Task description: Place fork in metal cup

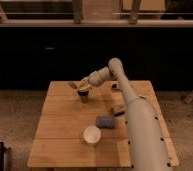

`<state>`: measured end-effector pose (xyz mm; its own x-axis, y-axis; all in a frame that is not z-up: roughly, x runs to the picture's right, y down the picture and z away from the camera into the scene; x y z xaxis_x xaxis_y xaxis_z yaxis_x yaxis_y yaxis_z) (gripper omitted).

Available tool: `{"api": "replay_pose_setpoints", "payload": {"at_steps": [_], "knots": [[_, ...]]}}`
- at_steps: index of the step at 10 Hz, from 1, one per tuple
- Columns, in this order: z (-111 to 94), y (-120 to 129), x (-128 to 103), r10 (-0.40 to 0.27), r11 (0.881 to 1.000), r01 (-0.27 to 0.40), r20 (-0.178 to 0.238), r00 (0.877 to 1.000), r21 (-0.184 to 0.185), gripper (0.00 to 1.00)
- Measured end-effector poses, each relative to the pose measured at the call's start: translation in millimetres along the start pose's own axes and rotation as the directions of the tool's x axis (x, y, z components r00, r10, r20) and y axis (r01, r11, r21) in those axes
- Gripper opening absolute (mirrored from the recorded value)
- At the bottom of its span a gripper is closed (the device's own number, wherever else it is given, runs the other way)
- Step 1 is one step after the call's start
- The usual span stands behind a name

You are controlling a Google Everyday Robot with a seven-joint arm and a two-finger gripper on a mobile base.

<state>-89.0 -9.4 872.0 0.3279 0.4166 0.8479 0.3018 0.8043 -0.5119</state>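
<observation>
The metal cup [83,95] is a small dark tumbler standing upright on the wooden table [60,130] near its far edge. My gripper [82,86] reaches from the right and sits directly over the cup's mouth. A slender tan piece, the fork [73,85], sticks out to the left of the gripper, just above the cup's rim.
A cream-white round cup [91,134] stands near the front middle of the table. A blue-grey object [106,121] lies just behind it. A brown block [119,108] lies by my arm, and a small object [114,86] lies at the far right edge.
</observation>
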Motion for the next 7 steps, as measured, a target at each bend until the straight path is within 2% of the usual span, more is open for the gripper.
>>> {"api": "replay_pose_setpoints", "payload": {"at_steps": [7], "knots": [[-0.9,4.1,-0.5,-0.01,1.0,0.01,0.006,1.0,0.013,0.8]]}}
